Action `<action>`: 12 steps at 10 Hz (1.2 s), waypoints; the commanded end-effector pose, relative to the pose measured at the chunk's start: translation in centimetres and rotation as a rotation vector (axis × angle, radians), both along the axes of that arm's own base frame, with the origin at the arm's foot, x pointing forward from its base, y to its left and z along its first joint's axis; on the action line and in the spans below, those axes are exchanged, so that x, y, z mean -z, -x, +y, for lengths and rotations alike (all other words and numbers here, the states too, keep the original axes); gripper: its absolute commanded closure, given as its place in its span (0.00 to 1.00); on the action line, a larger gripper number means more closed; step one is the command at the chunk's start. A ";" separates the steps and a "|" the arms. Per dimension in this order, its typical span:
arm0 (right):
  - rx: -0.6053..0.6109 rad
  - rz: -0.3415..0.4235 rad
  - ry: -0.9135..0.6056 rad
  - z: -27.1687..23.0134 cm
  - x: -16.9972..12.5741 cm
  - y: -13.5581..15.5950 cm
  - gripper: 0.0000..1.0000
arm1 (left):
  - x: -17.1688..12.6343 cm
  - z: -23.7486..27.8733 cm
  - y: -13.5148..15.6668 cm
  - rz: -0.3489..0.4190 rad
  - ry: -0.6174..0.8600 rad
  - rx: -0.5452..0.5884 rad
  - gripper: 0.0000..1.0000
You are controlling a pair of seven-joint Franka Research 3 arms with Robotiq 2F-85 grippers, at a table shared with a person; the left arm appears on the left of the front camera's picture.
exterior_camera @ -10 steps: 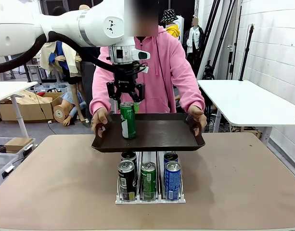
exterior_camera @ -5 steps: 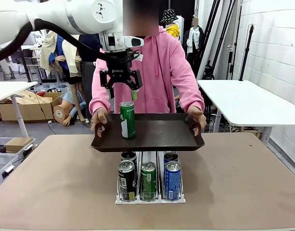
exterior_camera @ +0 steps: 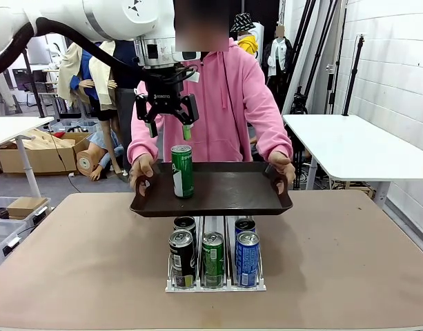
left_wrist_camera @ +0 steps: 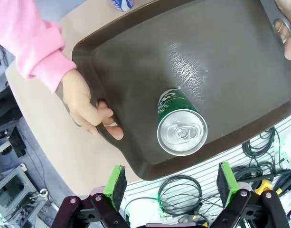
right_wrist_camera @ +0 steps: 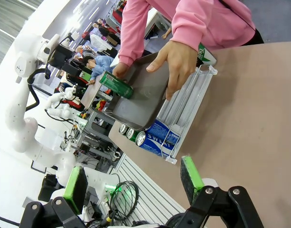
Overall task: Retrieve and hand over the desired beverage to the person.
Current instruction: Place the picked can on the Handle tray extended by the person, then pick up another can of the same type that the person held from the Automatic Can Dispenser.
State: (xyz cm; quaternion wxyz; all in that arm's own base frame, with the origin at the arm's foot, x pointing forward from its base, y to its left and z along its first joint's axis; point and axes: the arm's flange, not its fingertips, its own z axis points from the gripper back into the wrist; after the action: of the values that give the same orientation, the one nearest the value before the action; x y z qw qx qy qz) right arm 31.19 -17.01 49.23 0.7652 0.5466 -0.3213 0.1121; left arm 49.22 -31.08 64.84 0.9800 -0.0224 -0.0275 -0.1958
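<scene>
While tray [exterior_camera: 232,189] bears one can [exterior_camera: 183,171], rack [exterior_camera: 214,287] several

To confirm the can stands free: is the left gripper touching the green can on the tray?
Apart. In the front view the left gripper hangs open above the green can, with a clear gap between them.

A tan bench [exterior_camera: 80,262] spans the foreground. To its right a white side table [exterior_camera: 356,141] stands near a white brick wall [exterior_camera: 397,83], with black stands [exterior_camera: 299,102] beyond it. On the floor at left sit a cardboard box [exterior_camera: 38,157] and a clear bin [exterior_camera: 4,231] holding a smaller box [exterior_camera: 23,205]. Cables [left_wrist_camera: 257,147] lie tangled on the slatted surface at the robot's base.
</scene>
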 end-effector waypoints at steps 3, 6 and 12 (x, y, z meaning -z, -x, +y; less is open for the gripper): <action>-0.006 -0.014 -0.004 0.0 0.0 0.0 0.00 | -0.2 0.0 -0.3 -0.007 0.007 -0.003 0.00; -0.006 -0.014 -0.004 0.0 0.0 0.0 0.00 | -0.2 0.0 -0.3 -0.007 0.007 -0.003 0.00; -0.006 -0.014 -0.004 0.0 0.0 0.0 0.00 | -0.2 0.0 -0.3 -0.007 0.007 -0.003 0.00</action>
State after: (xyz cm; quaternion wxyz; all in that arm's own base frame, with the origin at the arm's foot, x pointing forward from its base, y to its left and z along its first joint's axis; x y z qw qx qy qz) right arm 31.19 -17.01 49.23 0.7651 0.5466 -0.3213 0.1121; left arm 49.40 -31.16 64.88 0.9799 -0.0238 -0.0283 -0.1960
